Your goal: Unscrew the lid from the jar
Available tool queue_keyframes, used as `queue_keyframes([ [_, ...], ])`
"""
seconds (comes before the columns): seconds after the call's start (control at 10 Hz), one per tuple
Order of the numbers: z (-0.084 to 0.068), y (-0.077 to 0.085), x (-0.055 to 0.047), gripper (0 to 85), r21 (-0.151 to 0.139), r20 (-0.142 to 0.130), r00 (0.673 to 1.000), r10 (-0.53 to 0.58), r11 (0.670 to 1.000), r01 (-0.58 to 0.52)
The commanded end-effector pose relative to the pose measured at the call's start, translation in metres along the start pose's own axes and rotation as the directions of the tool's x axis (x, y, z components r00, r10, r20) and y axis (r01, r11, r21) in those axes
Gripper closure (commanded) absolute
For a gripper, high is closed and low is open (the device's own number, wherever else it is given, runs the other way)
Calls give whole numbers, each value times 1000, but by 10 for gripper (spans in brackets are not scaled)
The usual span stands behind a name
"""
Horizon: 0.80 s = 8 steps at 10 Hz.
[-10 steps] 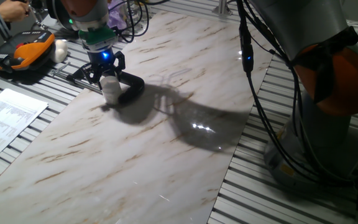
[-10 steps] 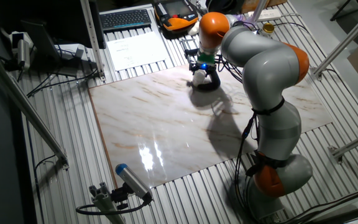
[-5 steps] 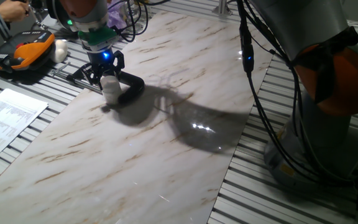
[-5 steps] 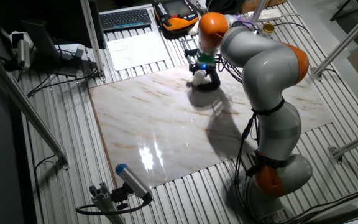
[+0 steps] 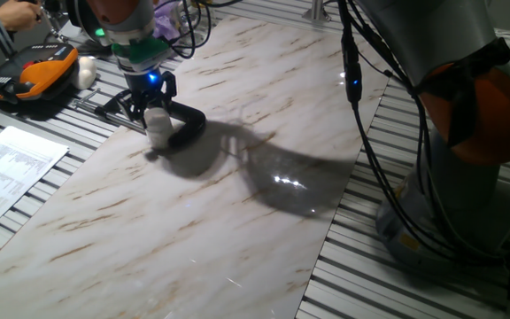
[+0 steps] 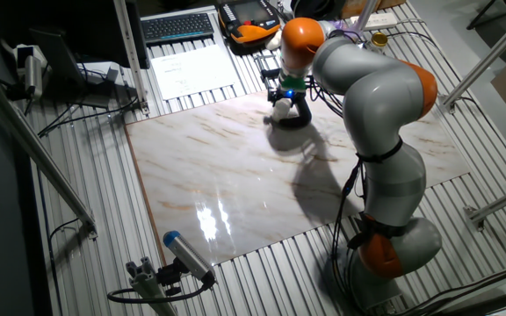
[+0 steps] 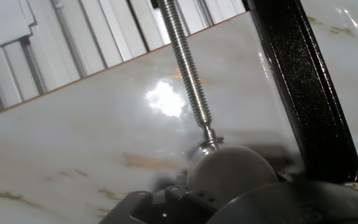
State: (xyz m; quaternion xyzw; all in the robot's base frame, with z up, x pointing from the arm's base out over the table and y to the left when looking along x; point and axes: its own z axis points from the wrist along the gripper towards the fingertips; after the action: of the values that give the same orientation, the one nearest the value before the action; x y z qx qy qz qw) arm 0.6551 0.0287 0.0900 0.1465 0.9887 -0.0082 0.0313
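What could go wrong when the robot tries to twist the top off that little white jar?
1. The jar seems to be held only by the tip of a threaded screw in the black clamp. If that tip slips, the whole jar might spin with the lid instead of opening.
2. The gripper sits very close over the small lid. A grip that lands too low might catch the jar too.

The jar (image 5: 158, 127) is translucent white. The table (image 5: 237, 221) is cream marble with tan veins. At ten o'clock, an orange-and-black pendant (image 5: 27, 75); at nine, white printed paper (image 5: 7, 168).
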Motion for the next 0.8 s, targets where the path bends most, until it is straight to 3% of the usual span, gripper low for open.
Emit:
queue_keyframes([
  [0.0, 0, 0, 0, 340, 3, 5, 999, -49, 999, 49],
  [0.5, -1, 1, -1, 340, 8, 25, 982, -187, 982, 187],
  [0.7, -1, 1, -1, 340, -3, 25, 969, -245, 969, 245],
])
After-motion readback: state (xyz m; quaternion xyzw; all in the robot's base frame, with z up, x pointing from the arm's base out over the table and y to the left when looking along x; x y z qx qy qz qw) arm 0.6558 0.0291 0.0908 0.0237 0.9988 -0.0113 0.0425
